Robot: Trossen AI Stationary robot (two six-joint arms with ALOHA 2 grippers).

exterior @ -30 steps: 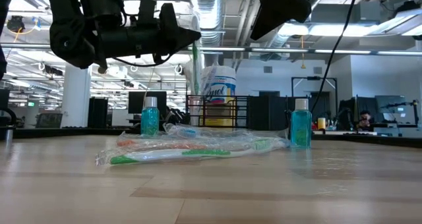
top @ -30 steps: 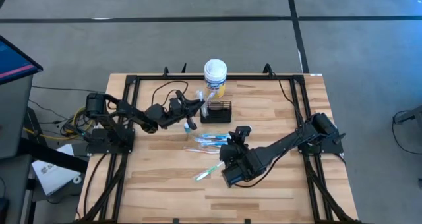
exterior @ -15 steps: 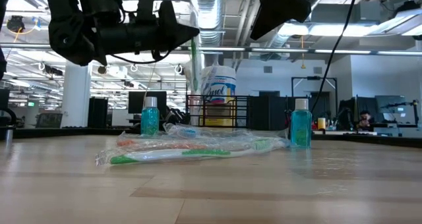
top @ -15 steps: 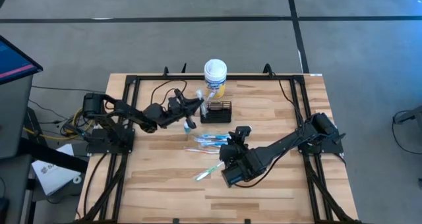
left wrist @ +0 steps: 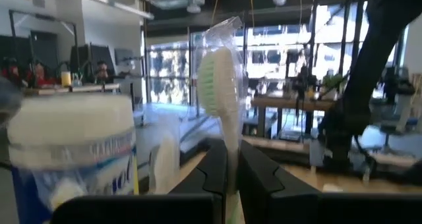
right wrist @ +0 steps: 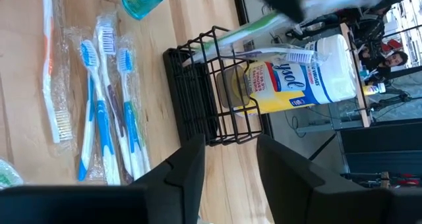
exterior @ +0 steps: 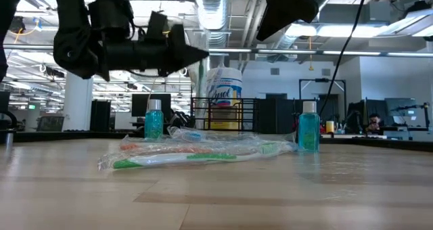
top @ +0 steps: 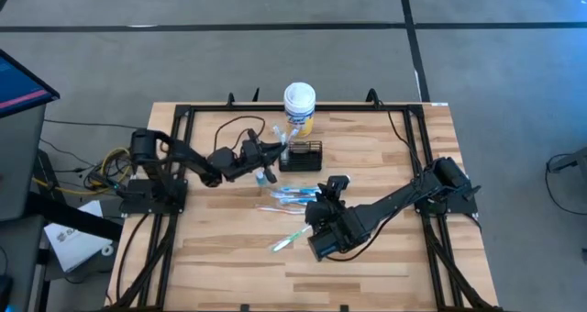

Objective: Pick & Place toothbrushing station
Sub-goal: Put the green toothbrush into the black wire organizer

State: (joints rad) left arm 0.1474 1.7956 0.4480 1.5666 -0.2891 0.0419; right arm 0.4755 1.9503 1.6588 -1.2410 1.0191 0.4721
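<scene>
The black wire-mesh caddy stands on the table in front of the yellow white-lidded canister; both also show in the right wrist view. My left gripper is above the caddy's left end, shut on a plastic-wrapped green-and-white toothbrush. Another toothbrush leans in the caddy. My right gripper is open and empty, above the table's middle and pointing at the caddy. My left gripper pinches the wrapped toothbrush by its handle between its two fingers, below the head. The gripper comes level from the table's left and lies across the brush. The brush stands nearly upright, head up, its lower end down inside the caddy.
Several wrapped toothbrushes lie on the table in the middle, and one green one lies nearer the front. A small blue-green bottle stands left of them; the low view shows a second. The table's black frame rims it.
My left gripper has gone down a little and toward the caddy, still shut on the toothbrush, which has come lower with it.
</scene>
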